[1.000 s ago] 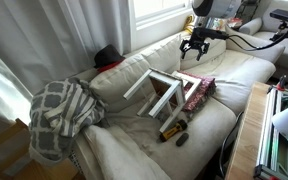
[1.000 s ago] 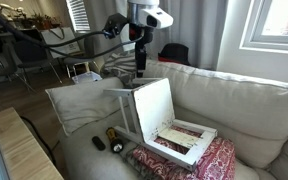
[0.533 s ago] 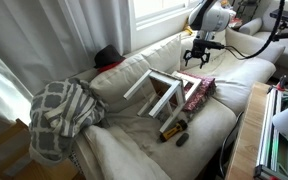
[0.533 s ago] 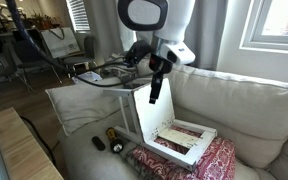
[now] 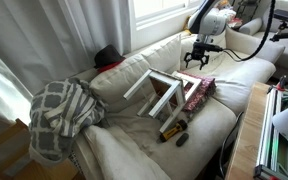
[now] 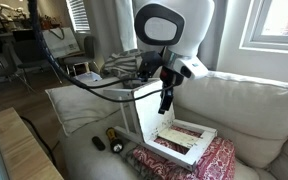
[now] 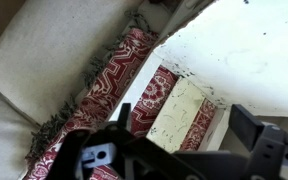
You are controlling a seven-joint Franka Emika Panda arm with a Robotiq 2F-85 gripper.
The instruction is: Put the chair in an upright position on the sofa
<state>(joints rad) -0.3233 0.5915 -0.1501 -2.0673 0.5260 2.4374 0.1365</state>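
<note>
Since 1 second ago the arm has swung in over the sofa, and the tool has come down from near the window to hang just above the chair. In an exterior view the arm's white housing now fills the upper middle, and the tool sits against the chair top edge where before it was higher and further back. The chair itself has not shifted.

The chair lies tipped over on the sofa seat, not upright. Its slatted back rests flat on a red patterned cloth, the square seat stands up on edge, and the legs stick out sideways along the cushions.

The tool stands fully open and holds nothing; the wrist view looks past its 2 fingers onto the cloth and the chair.
</note>
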